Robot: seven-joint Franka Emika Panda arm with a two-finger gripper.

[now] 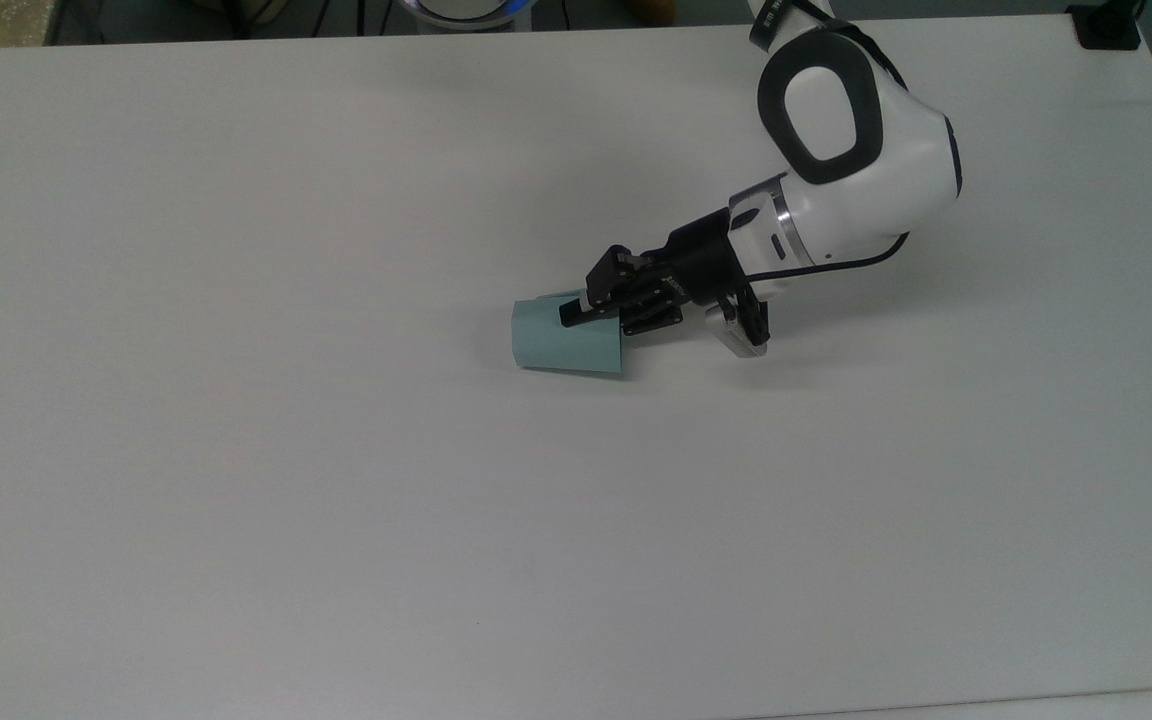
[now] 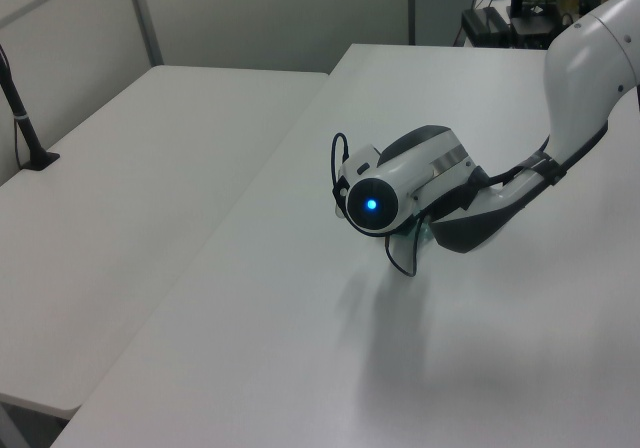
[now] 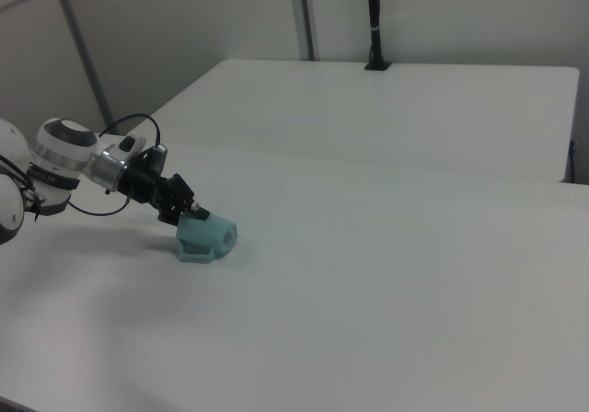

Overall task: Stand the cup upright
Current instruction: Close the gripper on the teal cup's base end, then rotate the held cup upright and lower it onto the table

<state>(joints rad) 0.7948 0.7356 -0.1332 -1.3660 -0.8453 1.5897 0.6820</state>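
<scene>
The small pale teal-green faceted plastic cup (image 1: 566,343) lies on its side on the white table (image 1: 336,500), its wide mouth facing the top view's right; whether anything is inside cannot be told. The black two-finger gripper (image 1: 591,308) meets the cup at that mouth end, its fingers clamped on the rim wall.

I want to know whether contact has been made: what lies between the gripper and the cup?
Nothing. In the top view the gripper is already at the wide end of the cup, one finger lying over its upper wall; the right view agrees.
</scene>
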